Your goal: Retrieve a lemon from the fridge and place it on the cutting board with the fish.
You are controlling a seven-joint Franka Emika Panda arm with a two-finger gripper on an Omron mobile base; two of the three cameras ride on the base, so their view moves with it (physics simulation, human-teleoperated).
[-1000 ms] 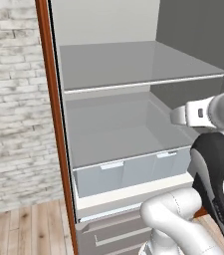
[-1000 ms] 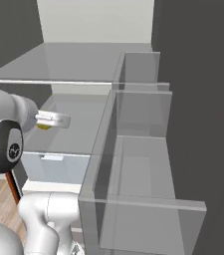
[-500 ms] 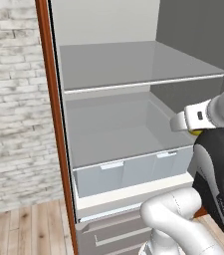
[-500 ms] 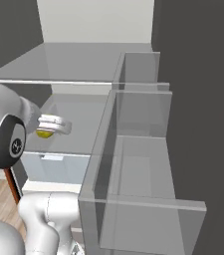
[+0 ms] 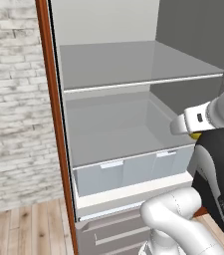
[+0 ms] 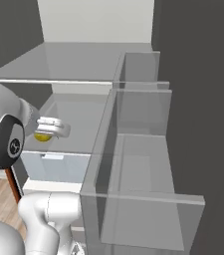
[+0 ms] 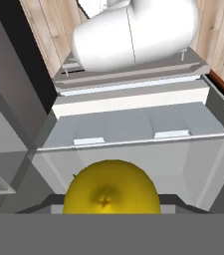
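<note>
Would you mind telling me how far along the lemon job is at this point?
Done: the fridge stands open and the lemon sits at the pincer, above the translucent drawer. In hand: carrying it out of the fridge. Left: taking it to the cutting board with the fish and setting it down there.

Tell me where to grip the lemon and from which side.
Grip the lemon across its wide middle, the fingers on opposite flanks, coming along the hand's present line: in the hand view its tip faces the camera, so the rounded sides lie left and right.
</note>
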